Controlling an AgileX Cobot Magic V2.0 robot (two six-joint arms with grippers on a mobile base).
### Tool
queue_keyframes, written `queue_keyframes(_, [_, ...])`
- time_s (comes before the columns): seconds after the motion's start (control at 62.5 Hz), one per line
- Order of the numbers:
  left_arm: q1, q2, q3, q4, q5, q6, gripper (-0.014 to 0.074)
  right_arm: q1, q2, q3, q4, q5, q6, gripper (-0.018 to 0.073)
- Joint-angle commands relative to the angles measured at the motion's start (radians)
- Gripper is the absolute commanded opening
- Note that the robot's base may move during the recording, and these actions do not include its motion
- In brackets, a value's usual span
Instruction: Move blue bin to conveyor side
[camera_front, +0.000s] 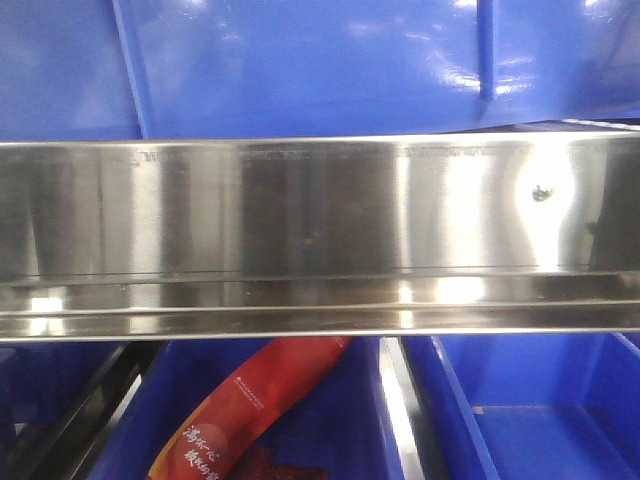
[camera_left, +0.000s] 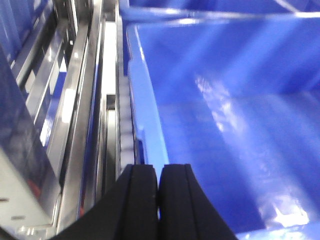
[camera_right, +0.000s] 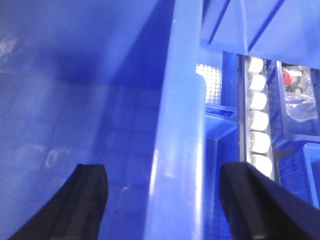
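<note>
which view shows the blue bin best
Left wrist: it shows the bin from inside, with side rim, floor and far wall. Of the bin, right wrist shows only a close rim stretch and inner wall; the front view only blue wall above the steel rail.

The red packet (camera_front: 258, 405) carried white Chinese characters at its near end and small white print, both too blurred to read.

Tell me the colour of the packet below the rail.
The packet is red; front view.
</note>
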Motion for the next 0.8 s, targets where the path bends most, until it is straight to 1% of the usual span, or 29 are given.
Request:
queue_keyframes(0.0, [0.001,-0.001,-0.006,-0.011,0.000,-0.003,-0.0013,0.000,-0.002,0.009,-0.018,-0.012,0.003,0.0358])
queue_keyframes(0.656, [0.001,-0.001,-0.006,-0.011,0.000,-0.003,-0.0013,-0.002,-0.002,0.028,-0.018,-0.012,0.022,0.0358])
queue_keyframes(0.704, [0.001,-0.001,-0.006,-0.011,0.000,-0.003,-0.0013,-0.002,-0.002,0.028,-0.018,-0.012,0.020,0.0340])
queue_keyframes(0.784, [0.001,-0.001,-0.006,-0.011,0.000,-0.003,-0.0013,-0.002,-0.002,0.028,-0.022,-0.012,0.020,0.0256])
